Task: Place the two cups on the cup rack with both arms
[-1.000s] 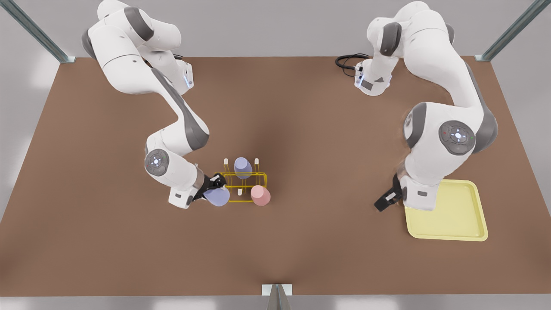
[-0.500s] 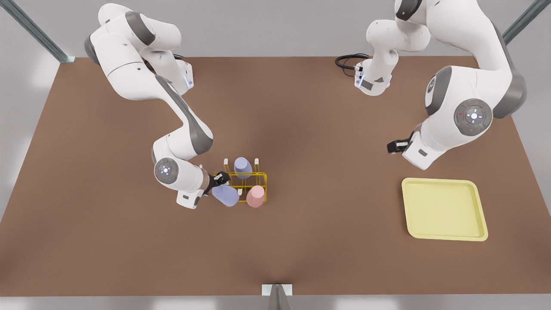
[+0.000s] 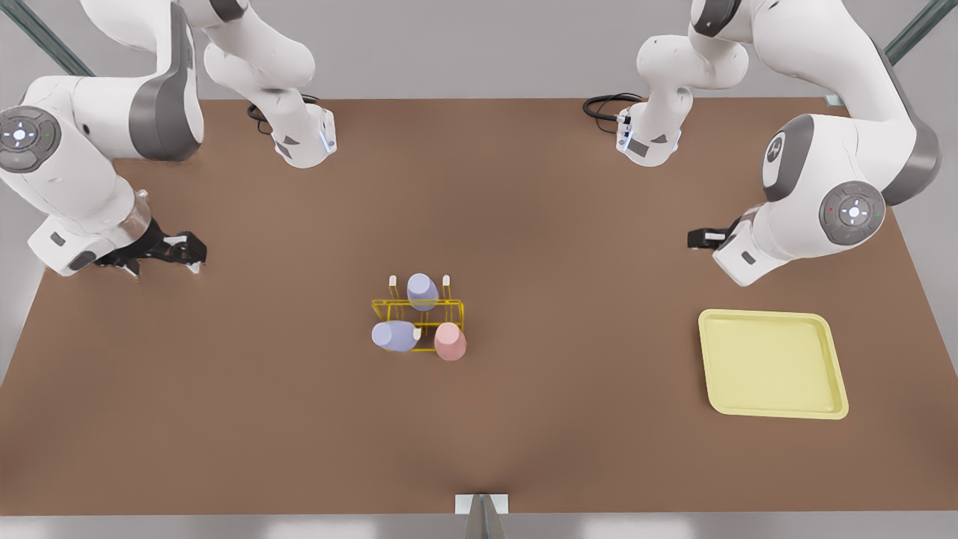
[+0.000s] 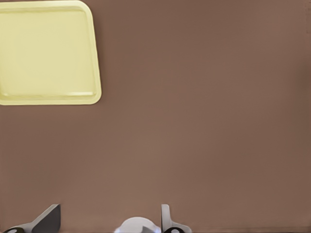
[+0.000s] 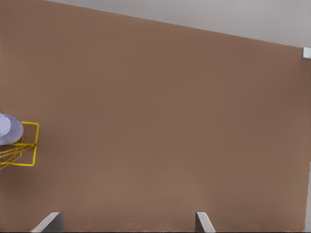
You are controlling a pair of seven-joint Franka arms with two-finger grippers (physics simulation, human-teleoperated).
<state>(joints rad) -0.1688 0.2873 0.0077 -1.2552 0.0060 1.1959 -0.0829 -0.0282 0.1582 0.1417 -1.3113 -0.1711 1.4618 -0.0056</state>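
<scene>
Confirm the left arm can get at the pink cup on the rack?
Probably yes. Only bare table lies between the open left hand and the pink cup, which sits at the cup rack's end facing that arm.

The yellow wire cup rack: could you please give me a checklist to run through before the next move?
1. Pink tapered tumbler at the bright-yellow wire rack: ok; peg seating cannot tell.
2. Near lavender tumbler upright: not ok, it leans sideways.
3. Far lavender tumbler on rack: ok.
4. Right gripper open, apart from rack: ok.
5. Left gripper open, empty, beyond the pale-yellow square tray: ok.
</scene>
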